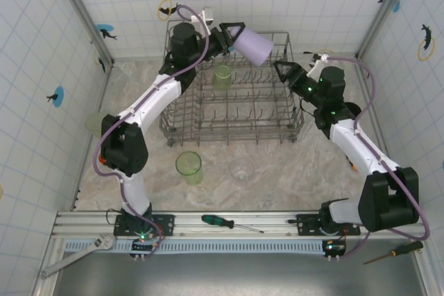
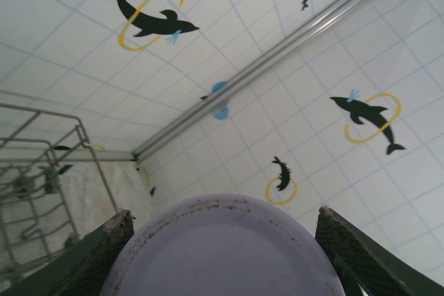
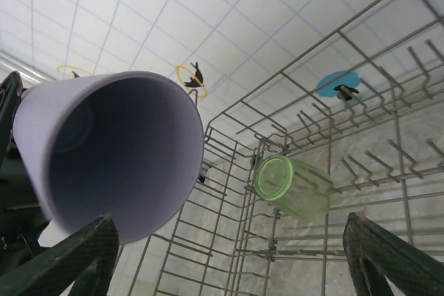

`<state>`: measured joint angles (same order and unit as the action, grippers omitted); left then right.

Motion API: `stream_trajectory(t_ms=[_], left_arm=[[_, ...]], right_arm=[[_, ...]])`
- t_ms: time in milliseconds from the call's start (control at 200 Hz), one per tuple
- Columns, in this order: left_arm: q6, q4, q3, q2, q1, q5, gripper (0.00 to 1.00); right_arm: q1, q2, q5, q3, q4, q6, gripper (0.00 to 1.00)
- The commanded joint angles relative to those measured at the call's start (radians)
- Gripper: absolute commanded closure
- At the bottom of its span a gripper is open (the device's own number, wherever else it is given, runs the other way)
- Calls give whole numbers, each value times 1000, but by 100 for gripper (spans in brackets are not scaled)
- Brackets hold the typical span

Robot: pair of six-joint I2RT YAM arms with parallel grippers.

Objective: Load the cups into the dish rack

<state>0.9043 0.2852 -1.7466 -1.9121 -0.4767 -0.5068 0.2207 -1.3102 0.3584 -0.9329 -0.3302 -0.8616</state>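
**Near edge, bottom of the top view.** A screwdriver (image 1: 229, 222) and a wrench (image 1: 76, 258) lie by the arm bases. Neither bears on the task.

**Table (image 1: 305, 171), lower centre.**
- One green tumbler (image 1: 189, 168) stands upright in front of the rack.
- A clear tumbler (image 1: 241, 169) stands to its right, apart from it.
- A pale tumbler (image 1: 96, 124) sits at left centre, partly hidden by the left arm.
- All three are outside the rack and count as outstanding.

**Dish rack (image 1: 229, 136), centre of frame.**
- One racked green cup (image 1: 222, 76) sits in the upper-left part of the basket.
- In the right wrist view it (image 3: 291, 186) stands upright among the tines, mouth up.
- I count it as loaded.

**Far part of the rack, upper centre.**
- The left gripper (image 1: 237, 37) is clamped on the base end of the lilac cup (image 1: 253, 48) and holds it in the air over the rack's far rows.
- In the left wrist view the cup's bottom (image 2: 222, 254) sits between the two fingers.
- The right gripper (image 1: 283, 71), at the rack's upper right, has its jaws spread wide with nothing between them.
- Its camera faces the lilac cup's open mouth (image 3: 118, 164).

**Finding.** One cup is in, one is aloft and not yet placed, and at least three wait on the table. The task is under halfway.
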Motion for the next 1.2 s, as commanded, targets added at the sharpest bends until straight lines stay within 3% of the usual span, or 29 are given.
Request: stream_trajectory(t_ms=[0,80,546,866,1191], left_arm=[[-177,-139,-75,-28,9,85,100],[-228,-174,-108,-46,8,117,100],[-507,-300,-302,-195,-24,265,100],[-697,-336,-384,-305,-39,354,100],[-877,-309,-381,-369,-85,361,100]], right_arm=[[-14,59,-53,6,138,88,6],[-18,97,-84,-11,220,145,0],[-34,305,-234,37,483,349,0],[-52,316,-269,71,531,405,0],[-74,308,-273,134,501,415,0]])
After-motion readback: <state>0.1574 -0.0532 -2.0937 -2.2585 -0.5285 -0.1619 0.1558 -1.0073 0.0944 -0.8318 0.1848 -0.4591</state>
